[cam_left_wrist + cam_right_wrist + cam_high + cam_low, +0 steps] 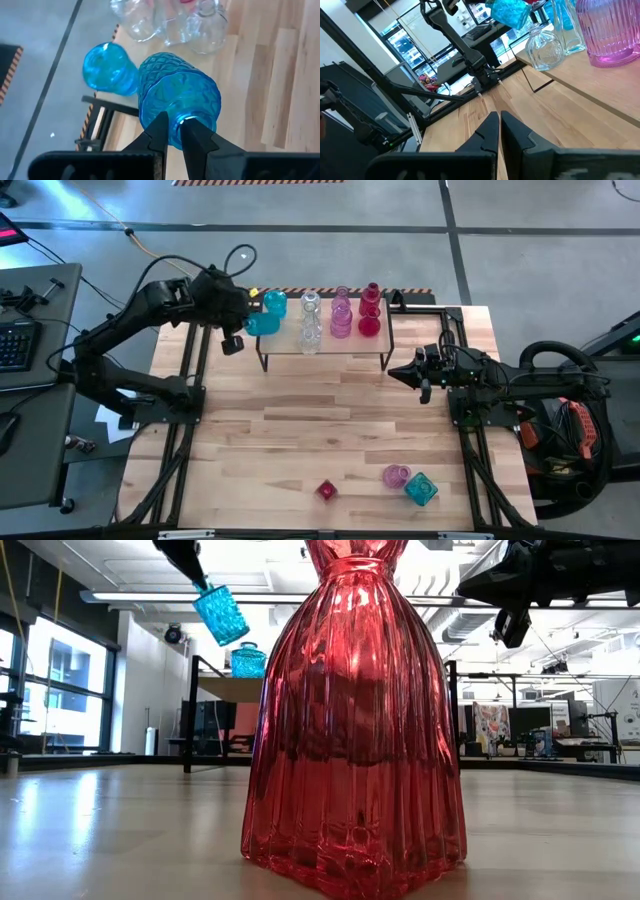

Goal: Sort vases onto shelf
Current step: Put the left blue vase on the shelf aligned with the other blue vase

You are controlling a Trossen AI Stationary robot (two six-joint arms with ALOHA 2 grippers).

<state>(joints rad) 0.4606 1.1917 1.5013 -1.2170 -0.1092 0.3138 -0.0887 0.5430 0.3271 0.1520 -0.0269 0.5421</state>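
The shelf [325, 358] stands at the table's far middle. It carries a round teal vase [273, 302], clear vases [310, 320], pink vases [341, 313] and red vases [370, 310]. My left gripper [172, 131] is at the shelf's left end, shut on a diamond-patterned teal vase [177, 95], which also shows in the low view [220, 615]. My right gripper [412, 370] waits shut to the right of the shelf. A red vase [326, 490], a pink vase [396, 475] and a faceted teal vase [421, 488] lie near the table's near edge. My left gripper pinches the patterned teal vase at its narrow mouth end [186, 121] between the two fingertips. The fingers slant down from the table's left. The vase hangs tilted below them, base lowest, clear of the shelf top and close beside the round teal vase [107, 67].
The red vase [350, 720] near the table's front edge fills much of the low view. Bare wood lies between the shelf and the three near vases. A desk with a keyboard [15, 345] stands off the table's left side.
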